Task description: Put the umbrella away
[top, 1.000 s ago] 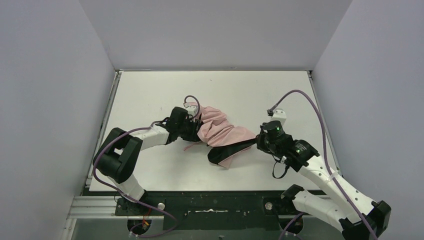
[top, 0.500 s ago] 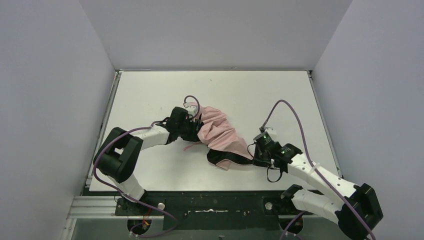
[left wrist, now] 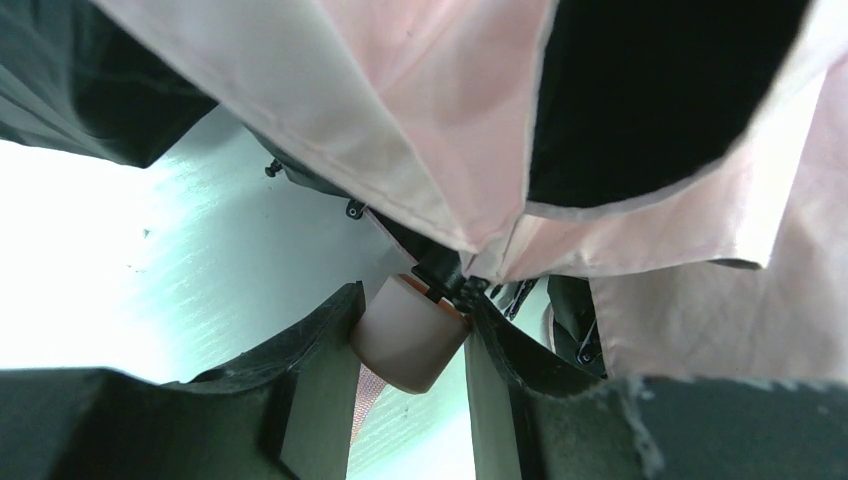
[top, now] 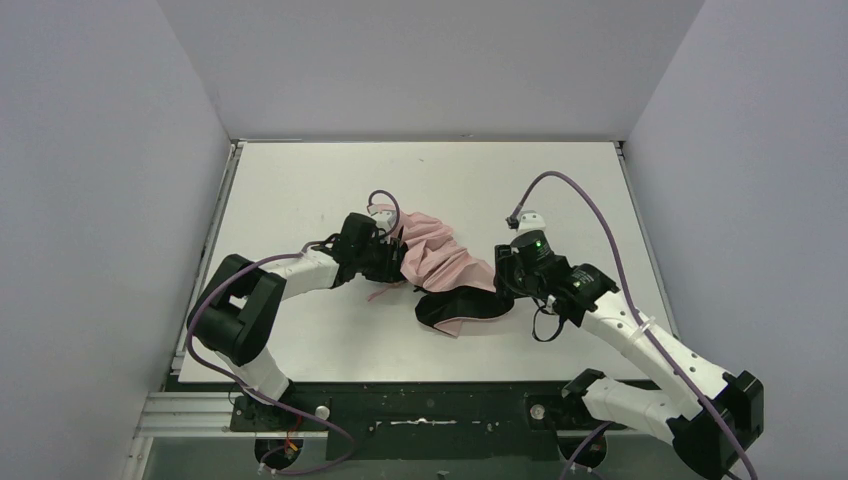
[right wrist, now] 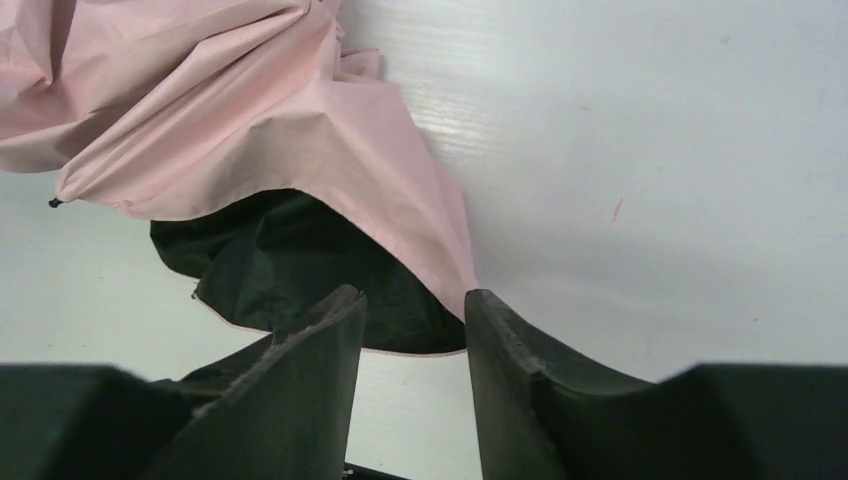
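The umbrella (top: pixel 440 260) lies crumpled mid-table, pale pink fabric uppermost, with its black lining (top: pixel 455 305) showing at the near side. My left gripper (top: pixel 392 262) is at its left end, shut on the pink handle (left wrist: pixel 410 335). The thin black shaft (left wrist: pixel 440 272) runs from the handle up into the fabric. The pink strap (left wrist: pixel 366 392) hangs below the handle. My right gripper (top: pixel 503 285) is at the canopy's right edge, open. In the right wrist view its fingers (right wrist: pixel 412 305) stand apart just short of the pink fabric tip (right wrist: pixel 450 270) and the black lining (right wrist: pixel 300 260).
The white table (top: pixel 300 190) is walled by grey panels on the left, back and right. A black rail (top: pixel 420 410) carrying both arm bases runs along the near edge. Purple cables loop over each arm.
My right arm swung toward the near edge and then back up to the umbrella's right end. The canopy's right flap has folded in to the left. The left gripper has not moved.
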